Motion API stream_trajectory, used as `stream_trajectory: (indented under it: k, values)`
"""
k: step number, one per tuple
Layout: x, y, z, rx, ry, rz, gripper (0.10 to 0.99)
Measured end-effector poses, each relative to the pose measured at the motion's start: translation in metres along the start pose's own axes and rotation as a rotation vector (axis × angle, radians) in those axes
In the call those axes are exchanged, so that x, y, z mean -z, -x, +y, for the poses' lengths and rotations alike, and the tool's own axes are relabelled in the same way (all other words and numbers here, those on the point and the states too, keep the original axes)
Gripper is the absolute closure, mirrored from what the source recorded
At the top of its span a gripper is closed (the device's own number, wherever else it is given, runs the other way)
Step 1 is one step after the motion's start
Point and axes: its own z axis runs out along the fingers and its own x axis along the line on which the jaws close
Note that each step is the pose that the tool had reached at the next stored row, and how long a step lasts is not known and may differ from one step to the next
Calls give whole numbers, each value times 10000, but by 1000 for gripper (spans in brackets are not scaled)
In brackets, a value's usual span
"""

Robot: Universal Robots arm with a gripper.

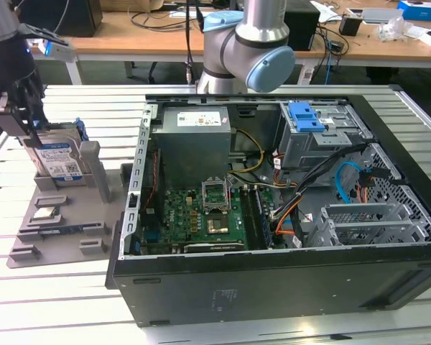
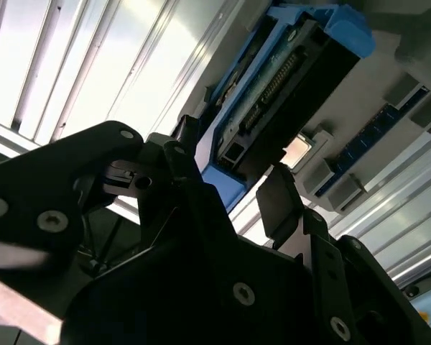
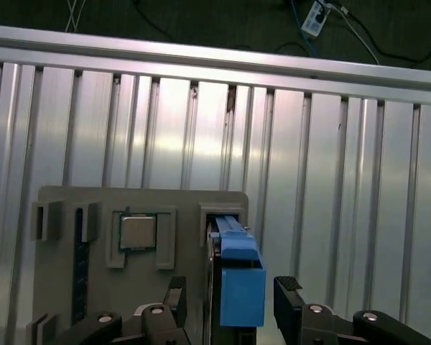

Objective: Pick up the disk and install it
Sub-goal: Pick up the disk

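Grey matt plastic for the holder [image 1: 79,205] — smooth, moulded. Standing in the holder, the disk [image 1: 57,159]: silver metal with a paper-like white-and-blue label, framed in smooth bright blue plastic. Flat in the holder, a chip [image 3: 138,231] with a dull silver metal lid. Under the holder, a table [image 3: 330,187] of ribbed bare aluminium, shiny with glare. Above the holder, a matt black gripper [image 3: 231,296] with small bright screw heads. Beside the holder, a case [image 1: 273,295] of black sheet metal — satin, faintly scuffed.

Blue-framed silver disk [image 1: 59,159], grey tray [image 1: 75,210], black hand [image 3: 231,289]
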Motion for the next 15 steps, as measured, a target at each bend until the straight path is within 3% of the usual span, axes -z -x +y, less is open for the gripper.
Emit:
stream_trajectory:
  k: [9, 15]
  values:
    - [-157, -3, -8, 1, 1, 0, 486]
    - [-170, -3, -9, 1, 1, -1, 486]
